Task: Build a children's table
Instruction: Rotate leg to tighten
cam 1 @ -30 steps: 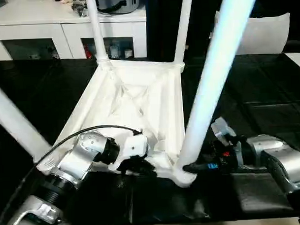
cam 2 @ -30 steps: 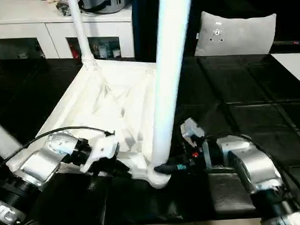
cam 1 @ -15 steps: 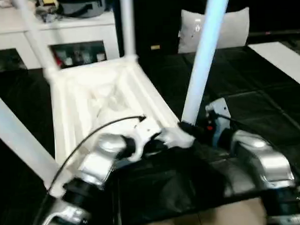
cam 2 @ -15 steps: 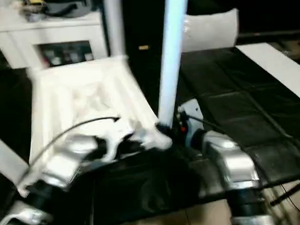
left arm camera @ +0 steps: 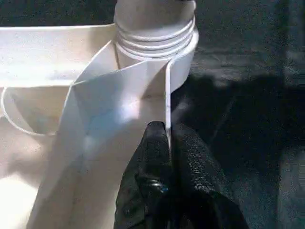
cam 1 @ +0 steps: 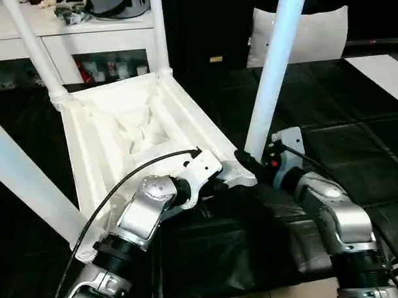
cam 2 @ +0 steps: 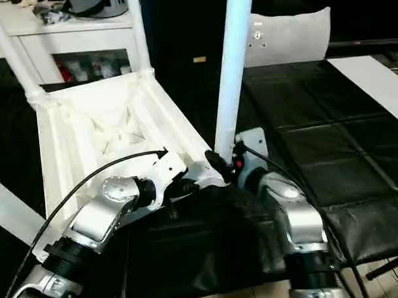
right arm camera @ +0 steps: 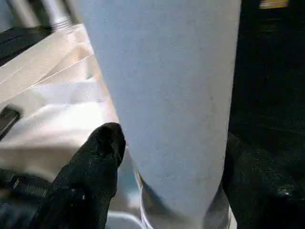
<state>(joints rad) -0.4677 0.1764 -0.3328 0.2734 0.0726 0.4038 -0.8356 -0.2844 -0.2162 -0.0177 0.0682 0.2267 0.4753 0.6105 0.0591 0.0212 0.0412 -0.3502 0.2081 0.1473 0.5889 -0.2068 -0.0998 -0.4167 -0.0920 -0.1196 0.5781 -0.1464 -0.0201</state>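
The white tabletop (cam 1: 113, 135) lies upside down on the black mat, ribbed underside up. All of its tapered white legs stand in the corner sockets. At the near right corner, my left gripper (cam 1: 216, 184) is shut on the thin rim wall just beside the socket; its fingers (left arm camera: 157, 148) pinch that wall in the left wrist view. My right gripper (cam 1: 246, 162) is shut on the base of the near right leg (cam 1: 271, 74), with one black finger (right arm camera: 95, 162) on each side of the tube. The near left leg (cam 1: 27, 184) crosses the picture's left side.
A white cabinet (cam 1: 104, 41) with clutter on top stands behind the table. A pale cushion (cam 1: 313, 34) leans at the back right. A white strip of uncovered table runs at far right. Crumpled black sheeting (cam 1: 216, 253) covers the near edge.
The whole picture has shifted, so the camera moved. Against the cabinet the tabletop also looks turned, its held corner farther from me. Both grippers keep their holds.
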